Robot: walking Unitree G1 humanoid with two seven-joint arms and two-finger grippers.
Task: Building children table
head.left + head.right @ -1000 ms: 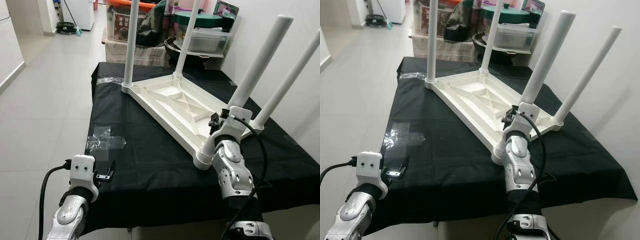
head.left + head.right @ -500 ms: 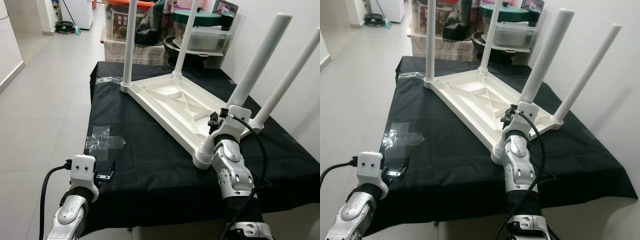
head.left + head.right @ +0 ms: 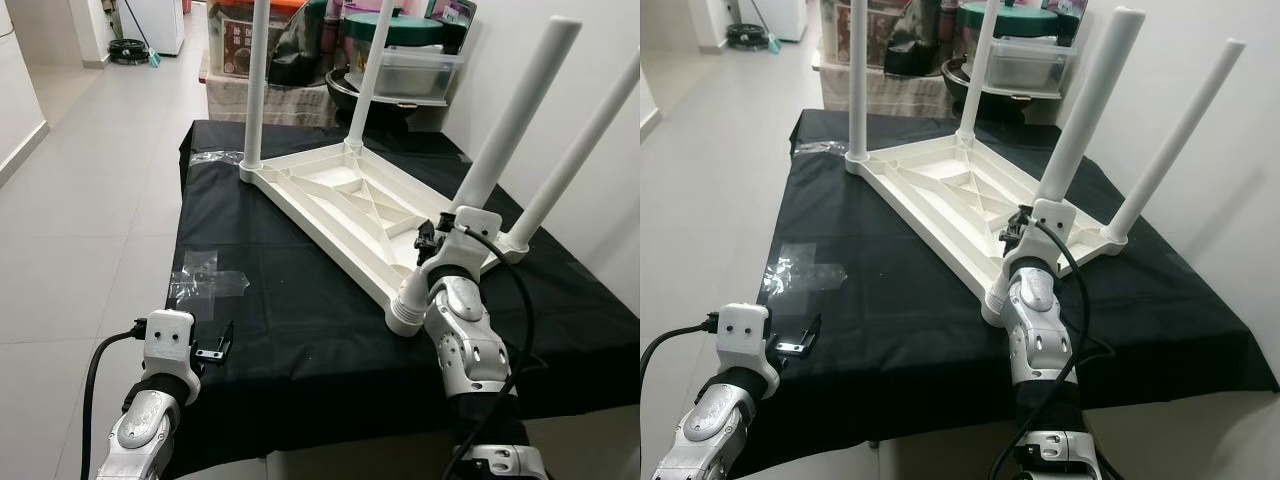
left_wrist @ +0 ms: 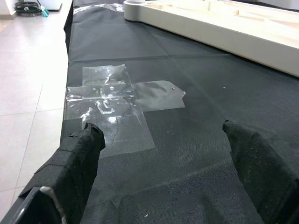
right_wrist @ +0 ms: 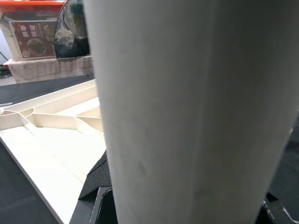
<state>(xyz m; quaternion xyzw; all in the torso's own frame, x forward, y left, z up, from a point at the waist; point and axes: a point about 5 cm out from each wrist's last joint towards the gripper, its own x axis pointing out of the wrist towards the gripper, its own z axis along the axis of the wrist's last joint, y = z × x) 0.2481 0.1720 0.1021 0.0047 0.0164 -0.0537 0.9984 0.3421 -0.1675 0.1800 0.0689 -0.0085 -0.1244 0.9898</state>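
Black-draped surface (image 3: 290, 330); apparently tiled floor (image 3: 90, 200)

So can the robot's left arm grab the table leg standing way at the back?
Probably not from here. The left gripper hovers open at the near edge of the black cloth, and the far leg stands across the whole cloth. Nothing blocks it.

The table (image 3: 345, 205) and its legs (image 3: 512, 120) look smooth white plastic. The cloth (image 3: 290, 300) is matt black fabric; the tape (image 4: 117, 100) glossy clear film
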